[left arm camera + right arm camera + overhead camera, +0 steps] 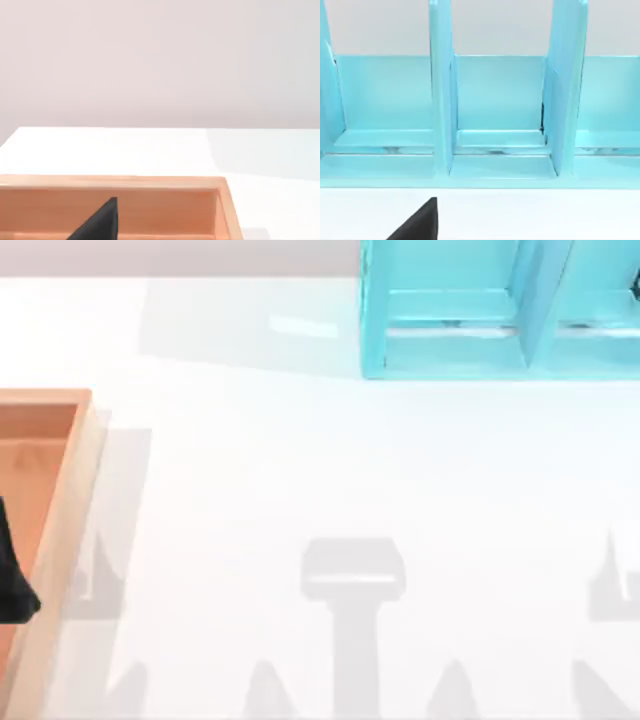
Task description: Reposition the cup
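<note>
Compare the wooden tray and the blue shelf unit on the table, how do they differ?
The wooden tray is orange-brown, while the blue shelf unit is light turquoise. The tray sits at the table's left edge; the shelf unit stands at the far side, toward the right. The tray is one open, low-walled box, whereas the shelf unit is split by upright dividers into several compartments. Both rest on the white table and look like open containers.

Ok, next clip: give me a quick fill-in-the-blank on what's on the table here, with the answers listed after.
1. The divided rack at the far edge of the table is coloured ____.
2. The tray at the top view's left edge is made of ____.
3. In the top view, the rack stands to the ____ of the tray.
4. The table surface between them is coloured ____.

Missing words: blue; wood; right; white.
</note>
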